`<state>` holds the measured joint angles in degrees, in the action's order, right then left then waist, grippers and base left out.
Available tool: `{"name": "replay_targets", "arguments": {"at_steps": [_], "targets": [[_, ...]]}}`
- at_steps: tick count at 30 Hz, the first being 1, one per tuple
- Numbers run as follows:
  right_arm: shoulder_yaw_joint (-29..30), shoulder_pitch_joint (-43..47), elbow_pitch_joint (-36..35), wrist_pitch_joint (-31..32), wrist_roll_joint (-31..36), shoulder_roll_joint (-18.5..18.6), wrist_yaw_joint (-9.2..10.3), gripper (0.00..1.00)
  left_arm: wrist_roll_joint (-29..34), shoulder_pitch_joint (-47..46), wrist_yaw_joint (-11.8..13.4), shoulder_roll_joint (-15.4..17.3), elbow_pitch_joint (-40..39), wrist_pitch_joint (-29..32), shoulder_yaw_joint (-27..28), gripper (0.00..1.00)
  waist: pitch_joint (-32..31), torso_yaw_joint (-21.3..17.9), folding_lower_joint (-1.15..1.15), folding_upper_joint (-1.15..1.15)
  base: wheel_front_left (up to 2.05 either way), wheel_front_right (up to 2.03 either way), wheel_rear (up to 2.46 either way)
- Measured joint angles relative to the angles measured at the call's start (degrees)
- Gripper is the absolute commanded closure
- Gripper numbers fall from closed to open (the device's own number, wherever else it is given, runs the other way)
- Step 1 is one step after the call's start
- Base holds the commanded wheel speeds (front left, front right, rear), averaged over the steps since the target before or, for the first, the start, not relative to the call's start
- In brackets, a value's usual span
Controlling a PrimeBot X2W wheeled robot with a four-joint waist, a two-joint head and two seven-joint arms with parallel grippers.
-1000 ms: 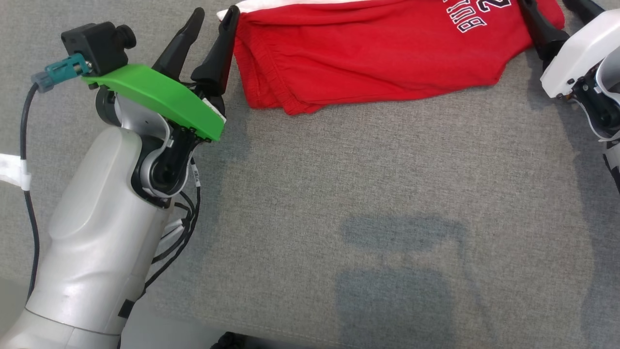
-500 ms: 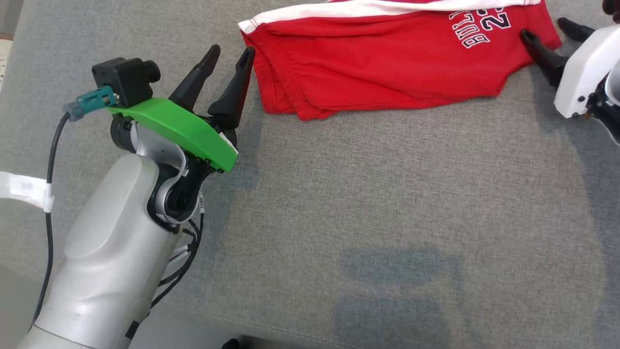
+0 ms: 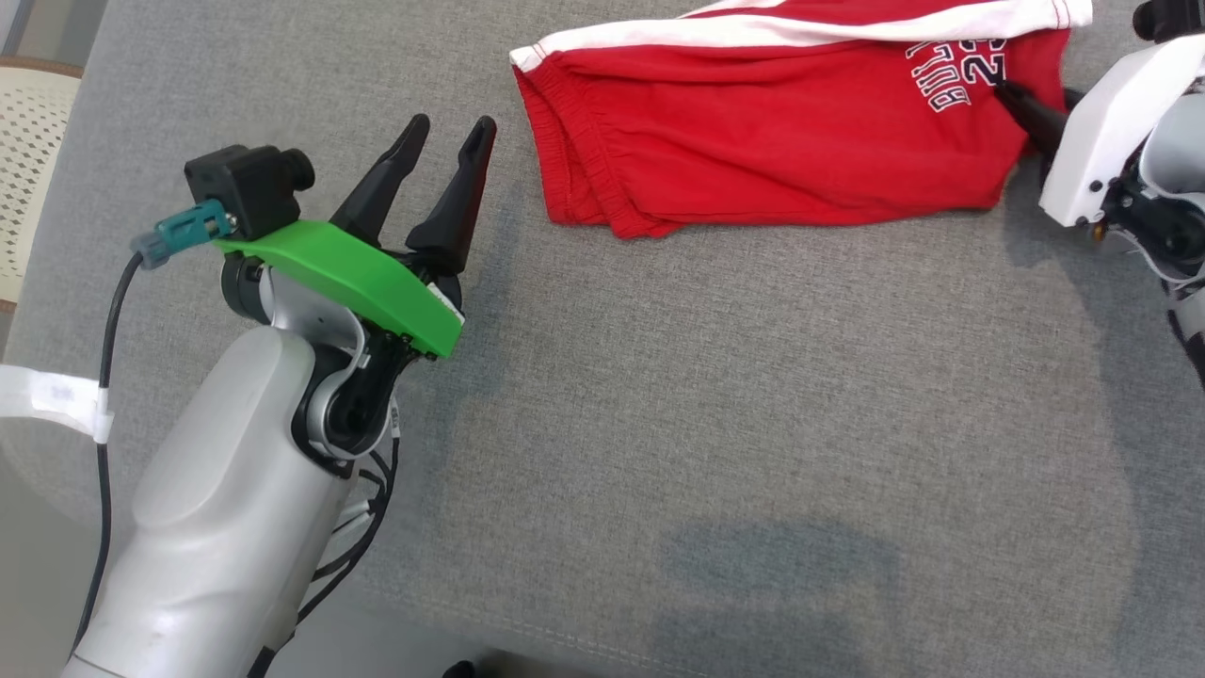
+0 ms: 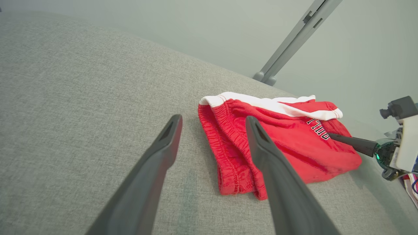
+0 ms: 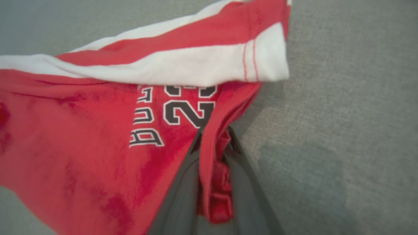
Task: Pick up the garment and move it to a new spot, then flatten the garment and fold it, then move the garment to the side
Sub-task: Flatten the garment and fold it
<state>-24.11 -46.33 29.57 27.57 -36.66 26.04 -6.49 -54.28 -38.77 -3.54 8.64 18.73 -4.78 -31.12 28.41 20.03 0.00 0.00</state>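
The garment (image 3: 772,151) is a pair of red shorts with a white side stripe and dark lettering, lying folded on the grey cushioned surface (image 3: 753,424). My right gripper (image 3: 1021,99) is at its right end. In the right wrist view (image 5: 214,133) its two dark fingers pinch a bunched fold of the garment's (image 5: 81,130) red edge. My left gripper (image 3: 452,127) stands open just left of the waistband, apart from the cloth and holding nothing. The left wrist view shows my left gripper (image 4: 213,119) spread before the garment (image 4: 281,140), with the right gripper (image 4: 333,136) at its far end.
A cream perforated chair (image 3: 33,141) sits off the surface's left edge. A grey metal post (image 4: 294,36) stands behind the surface by a pale wall. The surface's front seam (image 3: 565,650) runs along the bottom of the head view.
The head camera has shifted, sliding the scene down and right. My right gripper's fingers have closed on the garment's right edge. A small gap has opened between my left fingers and the waistband.
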Motion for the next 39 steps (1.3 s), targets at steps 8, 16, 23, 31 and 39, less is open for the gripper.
{"name": "replay_targets", "arguments": {"at_steps": [8, 16, 23, 31, 39], "targets": [[8.6, 5.6, -1.6, -1.6, -14.0, -6.8, -0.02, 1.0, -0.5, 3.5, 0.0, 1.5, 1.7, -1.3, 1.5, 0.0, -2.3, -1.3, 0.0, 0.0, 0.0, 0.0, 0.0], [10.3, 12.8, -6.3, -2.4, -18.7, -7.5, -0.04, 1.0, 0.4, 9.7, 0.1, 6.5, 3.2, -2.6, 1.4, 0.0, -6.4, -4.1, 0.0, 0.0, 0.0, 0.0, 0.0], [15.7, 24.6, -7.1, -5.3, -22.7, -6.4, -0.02, 1.0, 1.1, 17.7, 2.0, 9.3, 2.9, -3.6, 2.9, 0.0, -11.3, -6.9, 0.0, 0.0, 0.0, 0.0, 0.0], [18.8, 37.4, -7.0, -7.4, -24.8, -5.8, 1.49, 1.0, -0.8, 25.3, 4.4, 12.0, -0.5, -3.5, 3.9, 0.0, -17.6, -9.6, 0.0, 0.0, 0.0, 0.0, 0.0], [17.4, 39.9, -7.4, -11.9, -21.5, -6.7, 1.79, 1.0, -1.8, 28.3, 6.1, 12.0, -5.5, -3.1, 3.5, 0.0, -20.7, -13.6, 0.0, 0.0, 0.0, 0.0, 0.0]]}}
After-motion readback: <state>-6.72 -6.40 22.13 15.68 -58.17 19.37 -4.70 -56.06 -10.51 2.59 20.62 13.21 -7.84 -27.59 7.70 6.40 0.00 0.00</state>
